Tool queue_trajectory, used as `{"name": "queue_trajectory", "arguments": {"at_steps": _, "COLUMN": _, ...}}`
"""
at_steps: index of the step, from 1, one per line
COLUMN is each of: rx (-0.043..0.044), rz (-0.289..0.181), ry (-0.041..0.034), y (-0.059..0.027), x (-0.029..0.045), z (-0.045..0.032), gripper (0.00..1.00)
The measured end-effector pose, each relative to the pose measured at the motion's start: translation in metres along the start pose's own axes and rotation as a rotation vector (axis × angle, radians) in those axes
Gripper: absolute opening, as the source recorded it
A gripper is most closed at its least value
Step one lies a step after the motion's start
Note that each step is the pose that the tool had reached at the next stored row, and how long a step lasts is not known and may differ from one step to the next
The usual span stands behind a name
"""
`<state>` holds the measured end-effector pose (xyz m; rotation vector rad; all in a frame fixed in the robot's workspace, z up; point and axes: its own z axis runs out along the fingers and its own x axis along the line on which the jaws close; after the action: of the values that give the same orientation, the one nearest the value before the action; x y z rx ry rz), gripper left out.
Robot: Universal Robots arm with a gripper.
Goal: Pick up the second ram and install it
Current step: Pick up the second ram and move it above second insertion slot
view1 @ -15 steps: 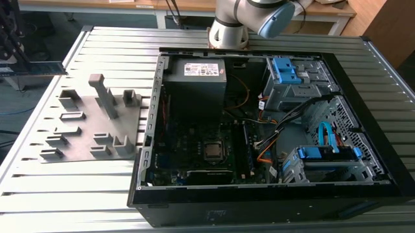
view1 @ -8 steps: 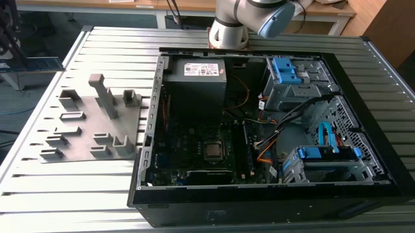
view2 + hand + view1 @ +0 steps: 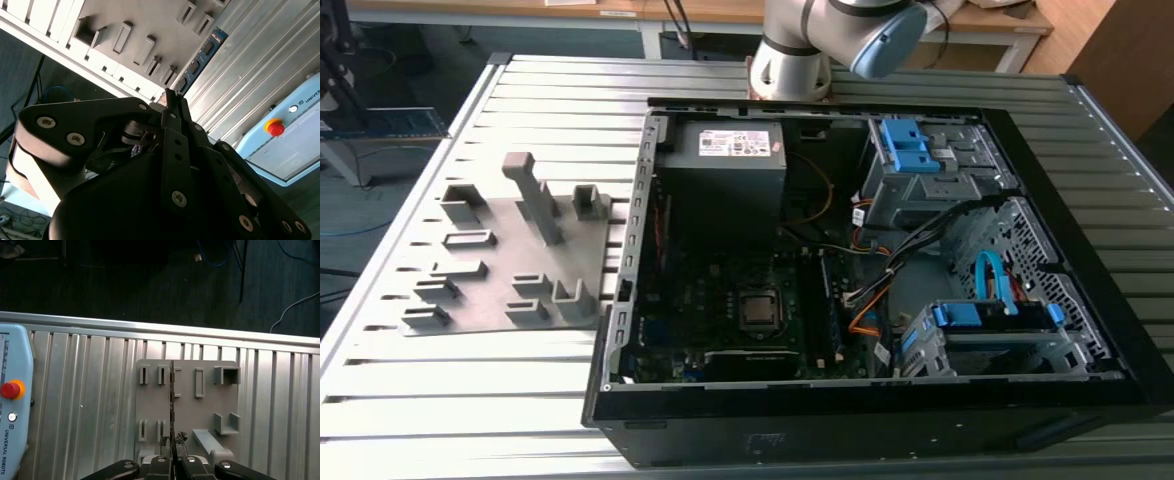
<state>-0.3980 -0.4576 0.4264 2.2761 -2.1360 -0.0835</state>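
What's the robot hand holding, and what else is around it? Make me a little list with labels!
gripper: shut on the ram
ram: blue-green stick, held at one end, the rest poking out past the fingertips
behind the ram: in both wrist views, the grey holder tray on the ribbed metal table
computer case: open, lying on the table, to the exterior view's right of the tray
control box: light blue, with a red button
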Motion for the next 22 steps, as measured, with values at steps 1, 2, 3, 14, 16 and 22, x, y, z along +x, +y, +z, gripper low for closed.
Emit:
{"name": "queue_trajectory", "arguments": {"at_steps": 1, "rx": -0.0001, "rz": 0.0, "ry": 0.0, "y": 0.0001, "x": 0.0, "z": -0.001, "gripper": 0.14}}
{"name": "queue_trajectory", "arguments": {"at_steps": 2, "rx": -0.0001, "rz": 0.0, "ry": 0.0, "y": 0.0001, "x": -0.0001, "z": -0.0021, "gripper": 0.14}}
{"name": "queue_trajectory", "arguments": {"at_steps": 3, "rx": 0.0, "rz": 0.0, "ry": 0.0, "y": 0.0002, "x": -0.0001, "z": -0.0031, "gripper": 0.14}}
{"name": "queue_trajectory", "arguments": {"at_steps": 14, "rx": 0.0, "rz": 0.0, "ry": -0.0001, "y": 0.0007, "x": -0.0004, "z": -0.0139, "gripper": 0.14}}
{"name": "queue_trajectory", "arguments": {"at_steps": 16, "rx": -0.0001, "rz": 0.0, "ry": 0.0, "y": 0.0008, "x": -0.0004, "z": -0.0159, "gripper": 0.14}}
{"name": "queue_trajectory", "arguments": {"at_steps": 22, "rx": 0.0, "rz": 0.0, "ry": 0.0, "y": 0.0012, "x": -0.0006, "z": -0.0226, "gripper": 0.14}}
